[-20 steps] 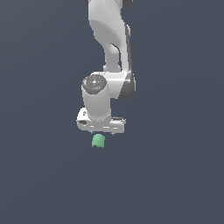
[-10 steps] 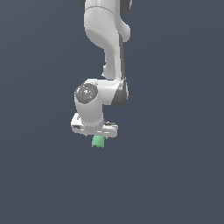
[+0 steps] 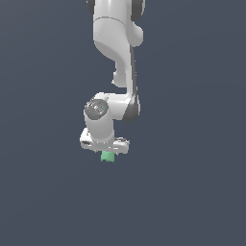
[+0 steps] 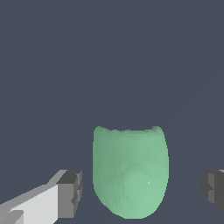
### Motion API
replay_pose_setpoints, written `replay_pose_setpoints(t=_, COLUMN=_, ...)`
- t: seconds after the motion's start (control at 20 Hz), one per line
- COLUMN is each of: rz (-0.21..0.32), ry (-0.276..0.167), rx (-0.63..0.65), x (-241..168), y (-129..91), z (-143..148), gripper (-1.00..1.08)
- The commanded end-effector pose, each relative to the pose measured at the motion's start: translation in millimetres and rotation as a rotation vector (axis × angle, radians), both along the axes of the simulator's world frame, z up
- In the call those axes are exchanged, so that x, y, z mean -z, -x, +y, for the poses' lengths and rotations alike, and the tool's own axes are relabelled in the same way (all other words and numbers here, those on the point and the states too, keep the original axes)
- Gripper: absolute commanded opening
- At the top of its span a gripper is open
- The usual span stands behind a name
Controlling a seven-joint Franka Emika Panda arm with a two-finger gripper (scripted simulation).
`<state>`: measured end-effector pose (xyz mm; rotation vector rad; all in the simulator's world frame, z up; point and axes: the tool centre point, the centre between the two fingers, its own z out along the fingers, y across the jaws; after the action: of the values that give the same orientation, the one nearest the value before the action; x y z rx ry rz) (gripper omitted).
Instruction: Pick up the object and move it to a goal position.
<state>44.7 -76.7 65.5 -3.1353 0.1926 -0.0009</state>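
Gripper [image 4: 140, 188] straddles the object [image 4: 130, 171], gaps either side.

The Panda arm [image 3: 117, 43] is showing smooth white rounded shells with dark grey bands at its joints. A grey disc cap with tiny specks is sitting on the wrist housing [image 3: 97, 109]. The gripper [image 4: 140, 190] is wearing dark grey blocky fingertip pads [image 4: 70, 193] on white fingers.
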Motion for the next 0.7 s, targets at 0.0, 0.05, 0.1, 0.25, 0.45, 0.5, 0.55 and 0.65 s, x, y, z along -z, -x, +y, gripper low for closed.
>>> replay_pose_setpoints(t=0.0, rz=0.001, ry=0.0, rx=0.0, x=13.2, y=0.7, z=-0.2, gripper=1.0)
replay_pose_setpoints(t=0.05, rz=0.001, ry=0.0, rx=0.0, x=17.1, y=0.7, z=-0.3, gripper=1.0)
replay_pose_setpoints(t=0.1, rz=0.001, ry=0.0, rx=0.0, x=20.2, y=0.7, z=-0.3, gripper=1.0)
replay_pose_setpoints(t=0.25, rz=0.001, ry=0.0, rx=0.0, x=24.7, y=-0.1, z=-0.5, gripper=1.0)
replay_pose_setpoints(t=0.45, rz=0.001, ry=0.0, rx=0.0, x=24.6, y=-0.7, z=-0.6, gripper=-1.0)
replay_pose_setpoints(t=0.5, rz=0.001, ry=0.0, rx=0.0, x=24.6, y=-0.7, z=-0.6, gripper=-1.0)
replay_pose_setpoints(t=0.55, rz=0.001, ry=0.0, rx=0.0, x=24.6, y=-0.7, z=-0.6, gripper=-1.0)
replay_pose_setpoints(t=0.65, rz=0.001, ry=0.0, rx=0.0, x=24.6, y=-0.7, z=-0.6, gripper=-1.0)
